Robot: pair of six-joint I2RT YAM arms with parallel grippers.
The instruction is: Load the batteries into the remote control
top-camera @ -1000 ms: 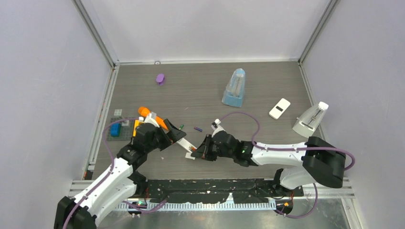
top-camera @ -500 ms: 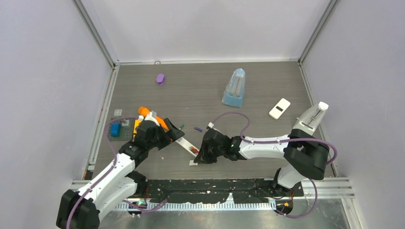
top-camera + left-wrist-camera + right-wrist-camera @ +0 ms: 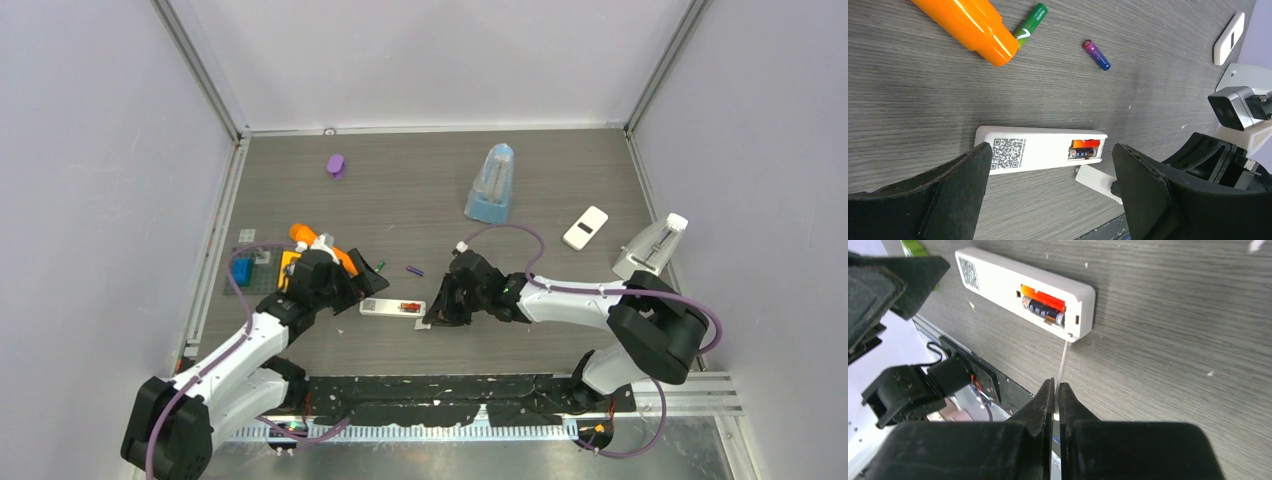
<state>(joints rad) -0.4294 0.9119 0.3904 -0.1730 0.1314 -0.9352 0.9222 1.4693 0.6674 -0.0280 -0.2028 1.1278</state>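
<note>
From above, the remote [image 3: 392,307] lay flat on the tabletop [image 3: 540,160] near the front edge, between the two arms. The left end effector [image 3: 352,288] stood at its left end with jaws spread wide and gripping nothing (whether it touched the remote could not be told from here), and the right end effector [image 3: 436,314] sat at its right end. A purple battery [image 3: 414,271] and a green battery [image 3: 380,265] lay loose just behind the remote, the green one beside an orange tube [image 3: 322,246]. In the left wrist view the remote [image 3: 1040,148] lay back-up, a printed code square on its left half and an open compartment at its right end holding two batteries [image 3: 1084,148] side by side, one red and one dark. The open fingers [image 3: 938,195] flanked it at either side of the picture, and a thin white cover [image 3: 1096,181] lay just beside the compartment end. In the right wrist view the right end effector was closed on that cover [image 3: 1062,362], seen edge-on as a pale sliver running from the pinched jaws up to the remote's near edge, right below the filled compartment.
</note>
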